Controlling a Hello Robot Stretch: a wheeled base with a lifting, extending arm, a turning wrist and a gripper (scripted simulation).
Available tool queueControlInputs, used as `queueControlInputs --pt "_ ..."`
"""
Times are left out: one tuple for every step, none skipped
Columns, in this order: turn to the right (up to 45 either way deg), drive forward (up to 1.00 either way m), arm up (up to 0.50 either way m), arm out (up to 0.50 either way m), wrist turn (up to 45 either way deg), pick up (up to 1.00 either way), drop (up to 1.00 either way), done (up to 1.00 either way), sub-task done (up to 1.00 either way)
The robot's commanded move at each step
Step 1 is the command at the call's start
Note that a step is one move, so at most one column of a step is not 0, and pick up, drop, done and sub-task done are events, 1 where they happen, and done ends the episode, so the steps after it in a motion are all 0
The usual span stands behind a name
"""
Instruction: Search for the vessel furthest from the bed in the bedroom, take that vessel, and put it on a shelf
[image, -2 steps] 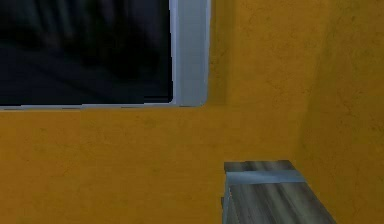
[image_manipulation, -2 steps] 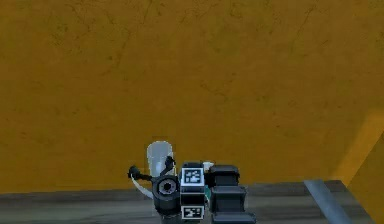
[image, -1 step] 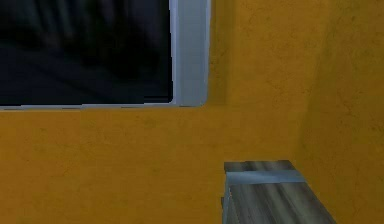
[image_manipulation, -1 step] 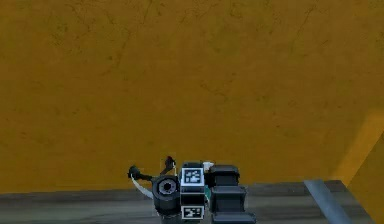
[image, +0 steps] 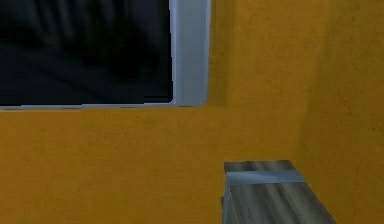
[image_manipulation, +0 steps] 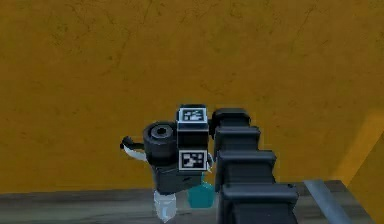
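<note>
**Gripper low at the bench by an orange wall**

Window (image: 85, 50), dark with a pale grey frame, fills the forward view's upper left. The orange wall (image: 150, 160) runs below and beside it, and a grey wooden top (image: 268, 192) juts in at the lower right.

In the arm side view, the gripper (image_manipulation: 127, 147) points left with 2 thin fingers, low over the grey bench (image_manipulation: 70, 205). A pale glassy thing (image_manipulation: 165, 208) sits under its dark body. Next come 2 white marker squares (image_manipulation: 192, 116). A small teal thing (image_manipulation: 203, 194) rests on the bench against the arm (image_manipulation: 250, 170). Whether either is the vessel cannot be told, nor whether the gripper is grasping anything.
</note>
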Motion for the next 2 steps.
queueControlInputs --pt "0.0 0.0 0.0 -0.08 0.0 0.0 0.0 0.0 0.0" --pt "0.0 0.0 0.0 0.0 0.0 0.0 0.0 1.0 0.0"
